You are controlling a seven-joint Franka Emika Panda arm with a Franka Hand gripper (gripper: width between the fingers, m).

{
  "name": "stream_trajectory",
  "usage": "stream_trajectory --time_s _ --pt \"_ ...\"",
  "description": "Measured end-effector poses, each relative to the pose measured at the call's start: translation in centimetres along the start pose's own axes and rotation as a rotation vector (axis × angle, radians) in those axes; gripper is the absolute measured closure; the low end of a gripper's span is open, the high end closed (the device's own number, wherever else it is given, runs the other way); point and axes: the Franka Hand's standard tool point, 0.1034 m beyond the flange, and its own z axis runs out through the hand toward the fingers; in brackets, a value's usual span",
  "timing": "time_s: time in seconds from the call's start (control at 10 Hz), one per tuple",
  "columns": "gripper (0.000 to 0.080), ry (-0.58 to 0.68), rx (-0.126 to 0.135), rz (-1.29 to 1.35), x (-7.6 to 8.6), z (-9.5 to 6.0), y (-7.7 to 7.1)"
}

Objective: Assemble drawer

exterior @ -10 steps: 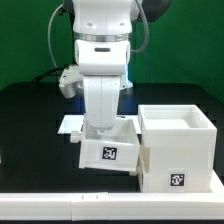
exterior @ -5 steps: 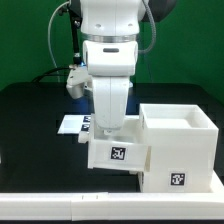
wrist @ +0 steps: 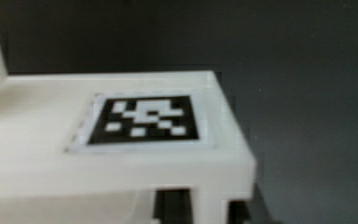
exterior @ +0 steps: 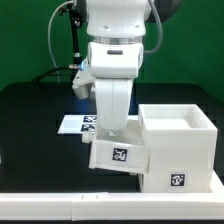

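Note:
My gripper (exterior: 112, 133) reaches down into a small white drawer tray (exterior: 118, 153) and is shut on its wall, holding it slightly tilted just above the table. The tray's front carries a black-and-white tag. Its right side is against or very close to the large white cube shell (exterior: 178, 150), which stands open-topped at the exterior view's right with a tag on its front. In the wrist view the tray's tagged face (wrist: 146, 122) takes up the lower left of the frame, and my two dark fingertips (wrist: 172, 207) show at the tray's edge, with the gripper (wrist: 206, 207) closed around it.
The marker board (exterior: 72, 124) lies flat on the black table behind and to the left of the held tray. A white ledge (exterior: 60, 208) runs along the table's front edge. A green wall stands behind.
The arm has carried the small tray to the exterior view's right, up to the cube shell, and it now tilts slightly. More of the marker board shows.

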Motion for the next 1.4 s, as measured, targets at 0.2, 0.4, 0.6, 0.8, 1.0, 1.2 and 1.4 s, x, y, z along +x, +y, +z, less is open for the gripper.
stream_trajectory --time_s 0.2,0.4,0.6,0.8,1.0,1.2,1.4 --pt "0.0764 0.004 -0.008 0.015 0.6 -0.1 -0.2" --pt "0.0764 0.006 -0.016 0.018 0.6 0.0 -0.5" --pt "0.0764 0.005 -0.003 0.057 -0.3 0.7 -0.7" --pt "0.0764 0.005 -0.004 0.053 -0.2 0.7 -0.7" --pt "0.0764 0.014 -0.035 0.010 0.1 0.8 -0.9" --pt "0.0764 0.019 -0.057 -0.081 0.3 1.0 -1.2" --pt "0.0764 0.018 -0.058 -0.105 0.5 1.0 -1.2"
